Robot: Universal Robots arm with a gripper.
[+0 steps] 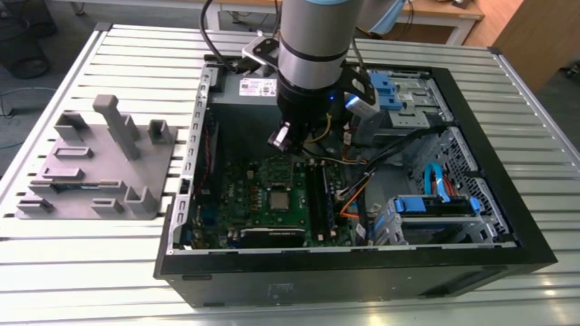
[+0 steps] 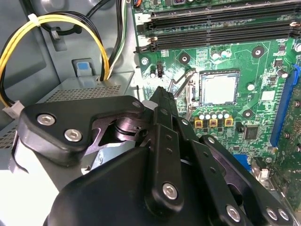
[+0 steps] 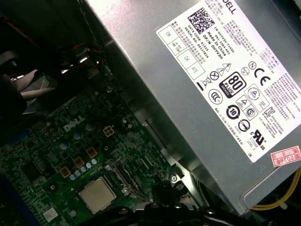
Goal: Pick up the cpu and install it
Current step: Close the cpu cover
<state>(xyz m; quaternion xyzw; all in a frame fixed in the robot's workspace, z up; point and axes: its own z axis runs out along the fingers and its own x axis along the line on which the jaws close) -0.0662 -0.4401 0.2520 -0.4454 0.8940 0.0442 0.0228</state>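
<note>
Slatted metal table [image 1: 136, 47], open PC case [image 1: 363, 275]. cpu [image 2: 218, 89] seated flat in motherboard socket [image 2: 220, 72]. gripper [image 1: 282, 139] hovering near it, fingers [image 2: 162, 122] seemingly together, empty.

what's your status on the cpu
Gripper shut, empty, above the board. Cpu lies flat in its place on the board, apart from the jaws. Nothing between them.

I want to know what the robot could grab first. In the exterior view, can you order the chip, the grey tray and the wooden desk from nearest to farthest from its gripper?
From the gripper:
1. The chip, inside the computer case.
2. The grey tray, outside the case, at the exterior view's left.
3. The wooden desk, far in the background.
</note>
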